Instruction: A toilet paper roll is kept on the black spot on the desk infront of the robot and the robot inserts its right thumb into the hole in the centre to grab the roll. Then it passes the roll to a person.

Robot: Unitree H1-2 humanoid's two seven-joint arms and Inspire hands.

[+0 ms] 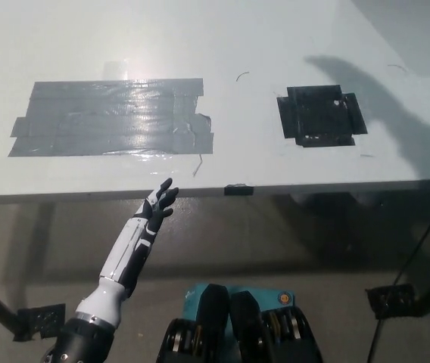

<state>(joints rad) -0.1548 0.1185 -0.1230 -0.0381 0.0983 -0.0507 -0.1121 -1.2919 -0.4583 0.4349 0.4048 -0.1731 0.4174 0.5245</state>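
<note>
The black spot (321, 115) on the desk (275, 45) is bare — no toilet paper roll is visible, and the black right hand is out of view, so its fingers cannot be judged. The white left hand (158, 204) rests in front of the desk edge, fingers spread, holding nothing. Once a roll stands there, the thumb should come straight down over the centre hole — not at an angle.

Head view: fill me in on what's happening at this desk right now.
Nothing is being handled. The black spot on the white desk has no roll on it, and a grey tape patch lies to its left. The left hand hangs open just in front of the desk's front edge. The right hand is out of view. Only a shadow falls across the desk's right side.
</note>
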